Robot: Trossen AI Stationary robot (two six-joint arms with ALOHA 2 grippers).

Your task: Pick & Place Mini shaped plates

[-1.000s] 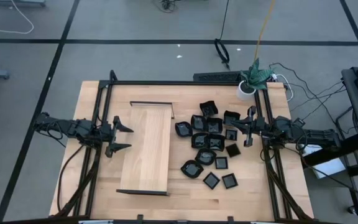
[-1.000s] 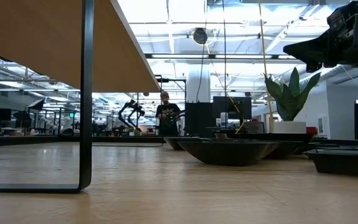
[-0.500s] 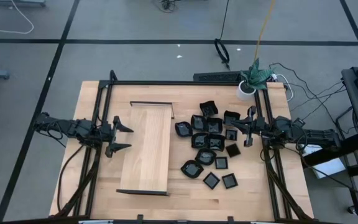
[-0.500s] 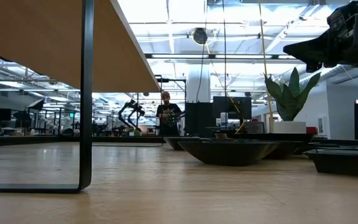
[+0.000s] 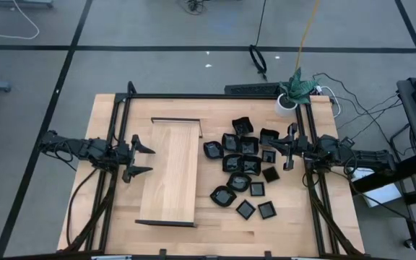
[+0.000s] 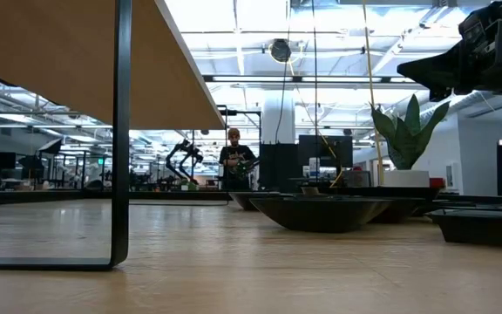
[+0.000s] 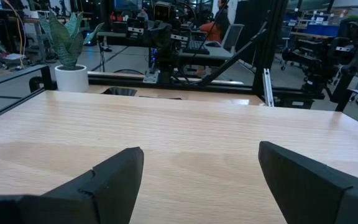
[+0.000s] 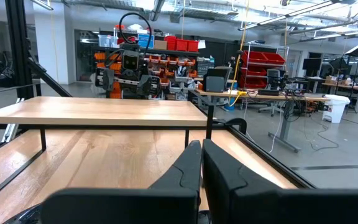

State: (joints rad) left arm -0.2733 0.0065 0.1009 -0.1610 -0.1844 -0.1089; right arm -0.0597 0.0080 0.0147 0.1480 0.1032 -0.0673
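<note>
Hovering at the right edge of the pale wooden bench (image 5: 114, 217), the right end effector (image 5: 292, 146) has its two dark fingers (image 8: 185, 168) pressed together with nothing between them. Just beside it, the small glossy black mini shaped plates (image 5: 240, 165) lie clustered on the bench's right half, next to the long pale wooden board (image 5: 170, 172). At the board's far side, the left end effector (image 5: 140, 159) waits, spread wide and empty.
</note>
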